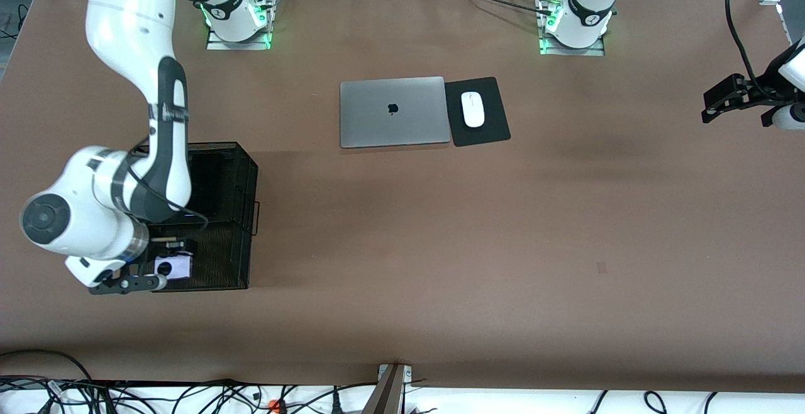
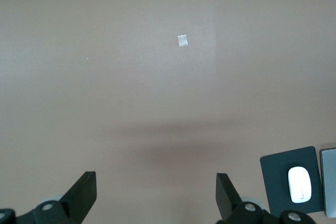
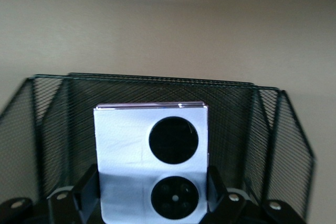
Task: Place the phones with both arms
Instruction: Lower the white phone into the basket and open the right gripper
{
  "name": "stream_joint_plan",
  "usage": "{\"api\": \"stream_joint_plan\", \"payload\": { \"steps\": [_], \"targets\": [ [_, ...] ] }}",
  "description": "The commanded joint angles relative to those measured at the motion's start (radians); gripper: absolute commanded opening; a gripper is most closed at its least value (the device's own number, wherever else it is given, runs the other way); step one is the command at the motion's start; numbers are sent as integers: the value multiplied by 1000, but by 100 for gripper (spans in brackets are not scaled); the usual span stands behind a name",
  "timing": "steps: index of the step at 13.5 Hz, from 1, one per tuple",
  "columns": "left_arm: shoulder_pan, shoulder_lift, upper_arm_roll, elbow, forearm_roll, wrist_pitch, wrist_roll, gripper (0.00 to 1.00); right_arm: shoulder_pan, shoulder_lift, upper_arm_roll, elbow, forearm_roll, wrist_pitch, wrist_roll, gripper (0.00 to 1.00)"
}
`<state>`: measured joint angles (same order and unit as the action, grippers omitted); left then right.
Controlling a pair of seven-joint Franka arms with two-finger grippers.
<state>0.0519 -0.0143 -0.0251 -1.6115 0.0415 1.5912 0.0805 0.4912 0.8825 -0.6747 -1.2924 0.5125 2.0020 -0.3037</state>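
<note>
- Right gripper (image 1: 165, 274): clamped on the small squarish lavender phone (image 3: 152, 161), held over the black wire-mesh basket (image 1: 242, 168).
- Step, as judged: depositing; next, lower and release inside.
- Left gripper (image 2: 156, 195): fingers spread, empty, waiting over bare table.

Basket walls (image 3: 283, 129) hem right hand (image 3: 152, 192).

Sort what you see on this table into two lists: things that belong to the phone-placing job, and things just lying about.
Belongs to the job:
- lavender phone, held by the right gripper over the black mesh basket
- left gripper, open, waiting over bare table at the left arm's end

Just lying about:
- grey laptop, closed
- white mouse on its black mouse pad
</note>
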Motion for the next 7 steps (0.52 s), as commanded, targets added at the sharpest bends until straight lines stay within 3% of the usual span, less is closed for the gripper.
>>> {"api": "stream_joint_plan", "payload": {
  "steps": [1,3,4,5,6,7],
  "targets": [
    [3,11,-1,28,-11,-19,21,100,-40,36,41,41,24,7,1,0],
    [3,11,-2,27,-11,-19,21,100,-40,50,43,38,37,9,5,0],
    [3,11,-2,27,-11,-17,21,100,-40,50,43,38,46,11,5,20],
    [3,11,-2,27,-11,-17,21,100,-40,50,43,38,49,9,23,77],
    [3,11,-1,27,-11,-17,21,100,-40,49,41,38,47,11,29,100],
    [3,13,-2,28,-11,-17,21,100,-40,47,41,39,49,11,28,100]
  ]
}}
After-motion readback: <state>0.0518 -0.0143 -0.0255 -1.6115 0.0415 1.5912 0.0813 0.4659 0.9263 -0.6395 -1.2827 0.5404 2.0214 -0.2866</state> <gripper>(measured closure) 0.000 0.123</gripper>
